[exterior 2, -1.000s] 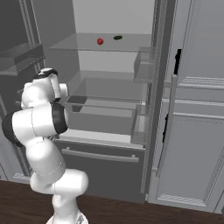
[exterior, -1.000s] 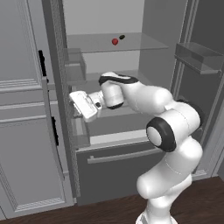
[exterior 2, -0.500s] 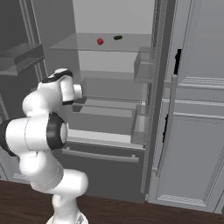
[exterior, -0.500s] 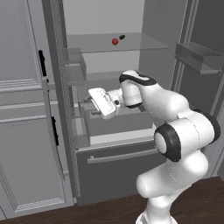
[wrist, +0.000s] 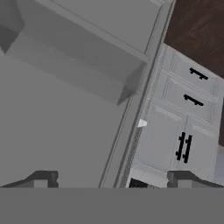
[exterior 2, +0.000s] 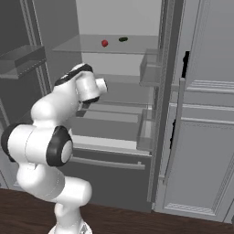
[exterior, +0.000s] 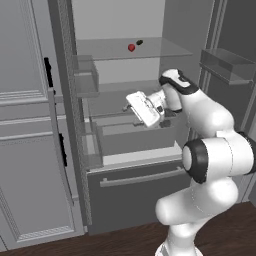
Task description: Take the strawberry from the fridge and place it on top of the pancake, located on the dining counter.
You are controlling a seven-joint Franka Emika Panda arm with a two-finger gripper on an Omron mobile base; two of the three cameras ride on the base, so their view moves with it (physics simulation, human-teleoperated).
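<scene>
The fridge [exterior: 135, 184] stands with both doors swung wide, pale inside. The strawberry [exterior: 131, 47], a tiny red berry, lies on the upper glass shelf, beside a smaller dark item [exterior: 139, 42]; from the other side the strawberry [exterior 2: 104, 43] sits left of that item. My gripper [exterior: 131, 114] hangs inside the opening one shelf level below the berry and a little right of it, turned toward the left door. In the hand view the gripper [wrist: 111, 181] is open, its fingertips [wrist: 41, 179] far apart with nothing between them. The pancake and the dining counter are out of view.
Clear door bins [exterior: 85, 80] [exterior: 227, 62] jut from both open doors on either side of the arm. A drawer [exterior: 130, 137] sits shut under my hand. Light grey panelled cabinets [exterior: 25, 150] [exterior 2: 205, 137] with black handles flank the fridge. Dark wood floor [exterior 2: 137, 224] lies below.
My hand has swung right, from the left door's edge to the middle of the fridge opening, and its jaws have spread wider. The strawberry has not moved.
</scene>
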